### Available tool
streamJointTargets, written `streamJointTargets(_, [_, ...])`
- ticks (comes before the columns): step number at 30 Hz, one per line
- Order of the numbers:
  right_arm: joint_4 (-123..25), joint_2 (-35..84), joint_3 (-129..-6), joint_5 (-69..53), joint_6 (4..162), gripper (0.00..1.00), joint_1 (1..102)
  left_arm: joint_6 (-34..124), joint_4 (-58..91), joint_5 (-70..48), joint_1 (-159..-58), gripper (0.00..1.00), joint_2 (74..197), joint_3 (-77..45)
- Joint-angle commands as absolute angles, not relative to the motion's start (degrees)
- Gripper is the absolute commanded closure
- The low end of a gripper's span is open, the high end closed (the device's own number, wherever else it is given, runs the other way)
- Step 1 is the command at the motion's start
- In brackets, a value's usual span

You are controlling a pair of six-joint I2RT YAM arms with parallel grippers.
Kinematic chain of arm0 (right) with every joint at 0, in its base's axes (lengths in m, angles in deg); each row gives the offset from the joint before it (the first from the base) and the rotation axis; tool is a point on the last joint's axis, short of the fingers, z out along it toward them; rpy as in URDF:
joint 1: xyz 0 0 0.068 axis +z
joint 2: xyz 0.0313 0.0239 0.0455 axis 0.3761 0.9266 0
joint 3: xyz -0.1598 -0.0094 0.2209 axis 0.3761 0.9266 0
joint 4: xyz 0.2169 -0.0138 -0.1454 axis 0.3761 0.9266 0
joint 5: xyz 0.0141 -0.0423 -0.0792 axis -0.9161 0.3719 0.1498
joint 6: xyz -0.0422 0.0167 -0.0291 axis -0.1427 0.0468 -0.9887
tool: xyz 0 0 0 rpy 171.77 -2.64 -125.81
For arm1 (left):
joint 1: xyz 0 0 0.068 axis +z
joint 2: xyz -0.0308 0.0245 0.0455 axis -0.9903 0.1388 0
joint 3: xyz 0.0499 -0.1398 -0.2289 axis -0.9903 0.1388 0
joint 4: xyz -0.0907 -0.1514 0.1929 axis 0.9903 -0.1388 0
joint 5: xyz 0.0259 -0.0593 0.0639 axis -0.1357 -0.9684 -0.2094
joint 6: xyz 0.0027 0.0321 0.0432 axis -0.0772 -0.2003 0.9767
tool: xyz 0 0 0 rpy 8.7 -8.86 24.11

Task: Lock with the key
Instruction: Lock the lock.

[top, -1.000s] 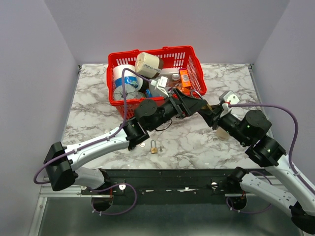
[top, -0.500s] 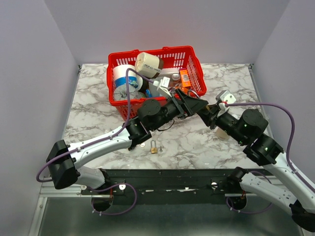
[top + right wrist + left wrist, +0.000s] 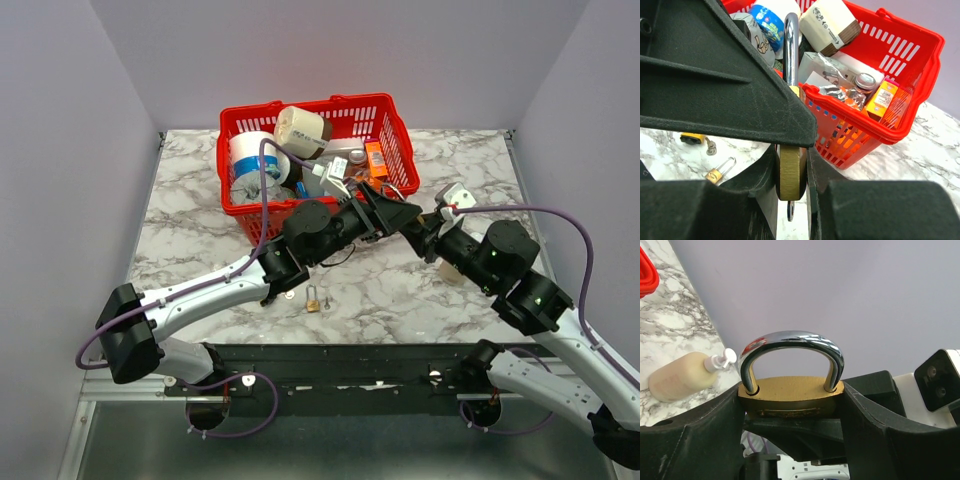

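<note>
A brass padlock point(image 3: 790, 397) with a chrome shackle point(image 3: 790, 340) is held up in the air between both arms. Both shackle legs sit in the body. My right gripper point(image 3: 790, 165) is shut on the padlock's point(image 3: 790, 175) flat faces from below. My left gripper point(image 3: 791, 390) spans the body's narrow ends, with both fingers touching it. A small dark metal piece point(image 3: 790, 211), seemingly the key's head, hangs under the body. In the top view the left gripper point(image 3: 405, 213) and the right gripper point(image 3: 425, 232) meet in front of the basket, hiding part of the padlock.
A red basket point(image 3: 400, 130) full of household items stands at the back. A lotion bottle point(image 3: 450, 272) lies under the right arm. A small brass padlock point(image 3: 313, 301) and a loose key point(image 3: 710, 146) lie on the marble table near the front edge.
My left gripper's jaws have narrowed onto the padlock's ends. The left arm has edged slightly right, the right arm slightly left. The right gripper's hold has not changed.
</note>
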State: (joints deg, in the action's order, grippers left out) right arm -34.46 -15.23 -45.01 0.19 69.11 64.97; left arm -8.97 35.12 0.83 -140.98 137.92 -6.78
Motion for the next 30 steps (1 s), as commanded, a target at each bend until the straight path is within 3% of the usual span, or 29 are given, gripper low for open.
streamJointTargets(1, [-36.39,-16.99,-46.55,-2.7,70.07,0.7,65.69,-6.34,36.32,0.12,-140.48,0.83,135.89,-6.54])
streamJointTargets(3, [-34.55,-18.22,-46.47,-2.79,69.99,0.57,65.69,-5.55,36.41,-0.5,-139.86,0.99,135.09,-5.92])
streamJointTargets(4, [-33.76,-18.66,-46.55,-2.79,69.72,0.52,65.69,-5.29,36.32,-1.11,-139.33,1.0,134.39,-5.31])
streamJointTargets(5, [-31.92,-19.01,-46.64,-2.27,69.64,0.41,65.69,-5.11,36.32,-1.29,-139.15,1.0,134.04,-5.04])
streamJointTargets(9, [-25.76,-21.56,-47.34,-2.08,69.72,0.25,65.69,-3.97,37.72,-2.61,-138.45,1.0,132.63,-4.16])
streamJointTargets(12, [-21.37,-22.7,-47.7,-3.14,69.11,0.26,65.69,-3.35,38.95,-3.48,-138.27,1.0,131.93,-3.89])
streamJointTargets(16, [-19.42,-22.62,-47.96,-4.45,67.97,0.35,65.6,-3.7,40.01,-5.16,-138.27,1.0,131.75,-3.81])
streamJointTargets(30, [-23.99,-18.4,-48.66,-3.4,67.17,0.5,65.6,-5.63,38.34,-4.02,-138.36,1.0,131.93,-3.19])
